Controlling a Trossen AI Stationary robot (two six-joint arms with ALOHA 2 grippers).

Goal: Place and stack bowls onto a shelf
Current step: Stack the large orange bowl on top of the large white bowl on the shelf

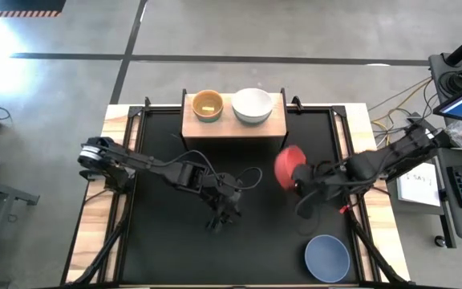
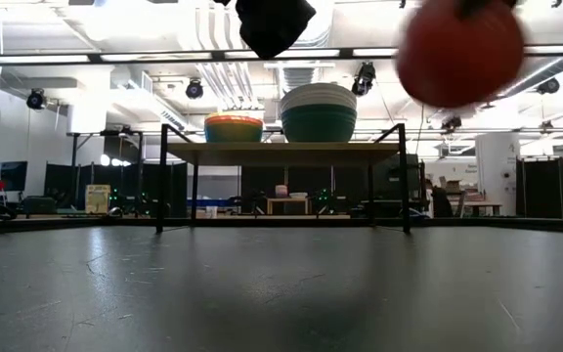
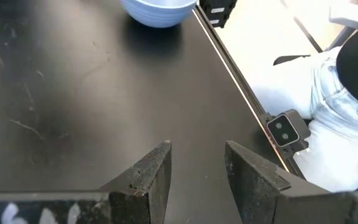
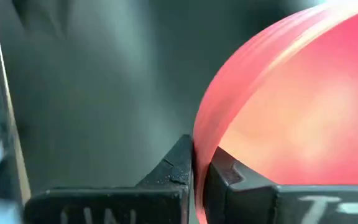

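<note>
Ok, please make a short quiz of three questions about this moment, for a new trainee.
1. True or false: the right gripper is shut on the red bowl.
2. How many stacks stand on the shelf? A) one B) two C) three
3. Which bowl is left on the table?

Key
1. True. Its fingers pinch the rim, and the bowl hangs in the air, off the table.
2. B. A small stack with a yellow bowl on top and a larger one with a white bowl on top.
3. The periwinkle bowl, near the right front corner. The left gripper is open and empty.
</note>
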